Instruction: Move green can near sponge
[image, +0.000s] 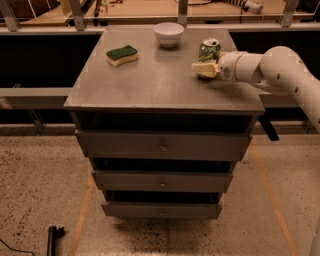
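The green can (209, 49) stands upright near the back right of the grey cabinet top (160, 85); its silver lid shows. My gripper (203, 69) reaches in from the right on a white arm and sits right at the can's base, covering its lower front. The sponge (122, 54), dark green on top over yellow, lies at the back left of the top, far from the can.
A white bowl (168, 34) stands at the back middle, between the sponge and the can. The cabinet has three drawers (162, 146) below. A rail (160, 27) runs behind it. A dark tool (52, 239) lies on the floor at the lower left.
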